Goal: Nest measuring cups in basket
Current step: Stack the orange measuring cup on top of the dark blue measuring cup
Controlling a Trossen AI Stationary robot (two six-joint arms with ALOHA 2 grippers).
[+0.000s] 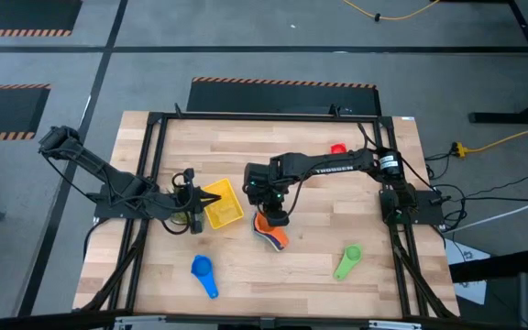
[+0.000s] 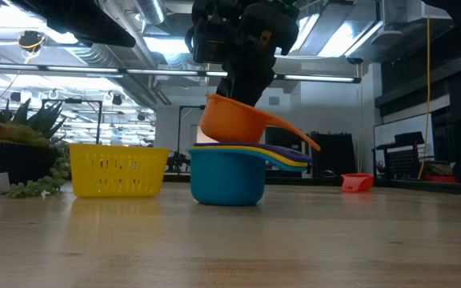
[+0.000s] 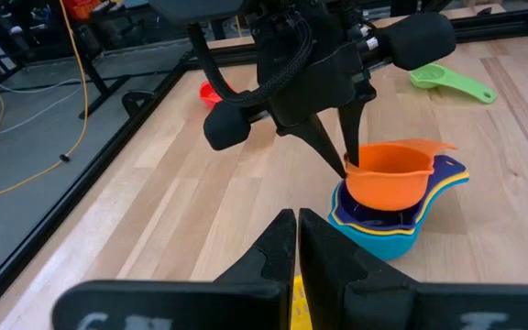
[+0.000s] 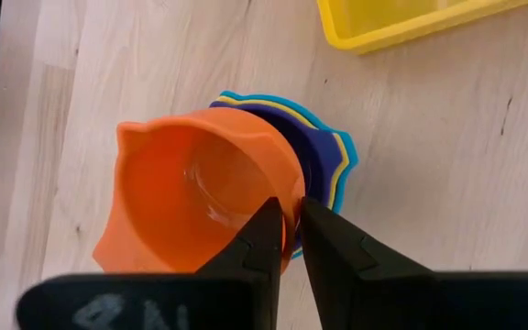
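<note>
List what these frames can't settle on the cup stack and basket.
- Cup count in the stack: those between the orange and teal cups are mostly hidden in every view.
- Whether the orange cup is seated: it sits tilted in the low view, with the right hand pinching its rim.
- Basket contents: the side wall hides them in the low view; too small from above, and the left hand covers its edge.
- Red cup: too small to see its handle.

The wooden bench [image 1: 273, 266] stands on a grey floor [image 1: 246, 37] with striped orange tape [image 1: 282, 83]. Long ceiling lights [image 2: 62, 36] shine. A yellow cable [image 1: 507, 139] lies nearby.
</note>
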